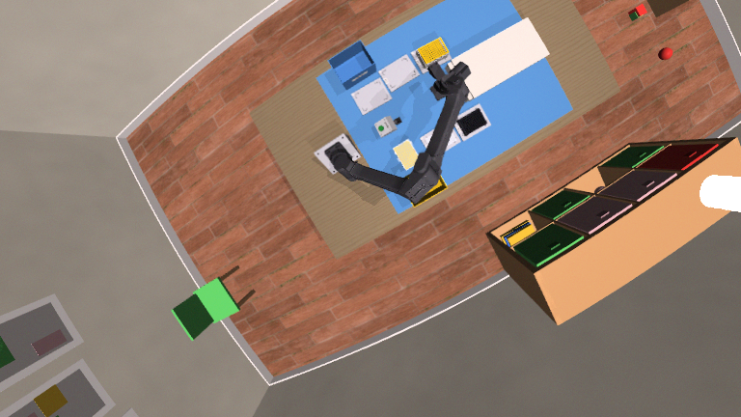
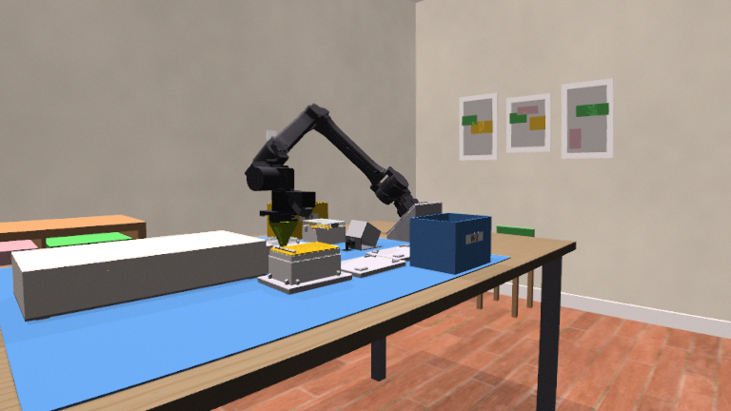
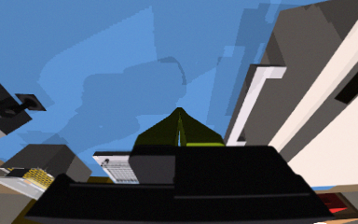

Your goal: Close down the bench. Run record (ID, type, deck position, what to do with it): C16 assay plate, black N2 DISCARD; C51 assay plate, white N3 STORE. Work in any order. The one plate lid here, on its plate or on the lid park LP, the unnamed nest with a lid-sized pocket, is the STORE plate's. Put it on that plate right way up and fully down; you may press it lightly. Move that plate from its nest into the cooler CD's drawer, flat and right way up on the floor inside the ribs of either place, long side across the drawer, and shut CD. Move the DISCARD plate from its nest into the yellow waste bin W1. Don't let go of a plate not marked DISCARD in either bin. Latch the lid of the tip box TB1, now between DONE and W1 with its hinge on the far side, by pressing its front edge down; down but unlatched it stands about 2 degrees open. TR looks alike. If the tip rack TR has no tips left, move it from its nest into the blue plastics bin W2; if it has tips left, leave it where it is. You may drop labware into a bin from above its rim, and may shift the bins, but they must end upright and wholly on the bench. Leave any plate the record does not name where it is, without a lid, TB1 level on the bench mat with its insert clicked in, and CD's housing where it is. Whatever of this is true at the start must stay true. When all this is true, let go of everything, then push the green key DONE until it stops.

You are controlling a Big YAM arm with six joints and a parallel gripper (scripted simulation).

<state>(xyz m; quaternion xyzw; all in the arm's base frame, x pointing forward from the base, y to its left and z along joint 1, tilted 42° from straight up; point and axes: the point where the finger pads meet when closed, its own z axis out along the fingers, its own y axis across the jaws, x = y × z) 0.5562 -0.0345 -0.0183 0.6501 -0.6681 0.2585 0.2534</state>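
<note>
My gripper (image 1: 437,70) is shut and empty. It points down over the blue mat beside the tip rack TR (image 1: 432,50), on the side toward the plates; the rack's top shows yellow. In the side view the fingertips (image 2: 284,240) hang behind the rack (image 2: 305,262). In the wrist view the closed fingers (image 3: 179,114) are over blue mat. The cooler CD (image 1: 503,55) is a long white box next to the rack. The black plate (image 1: 472,122) sits in its nest. The white plate (image 3: 117,169) is partly hidden by my arm. The tip box TB1 (image 1: 405,153) has a cream lid.
The blue bin W2 (image 1: 352,64) stands at the far corner of the mat, with two white nests (image 1: 399,70) (image 1: 371,96) beside it. The green key DONE (image 1: 382,128) is near TB1. The yellow bin W1 (image 1: 431,192) lies mostly under my elbow.
</note>
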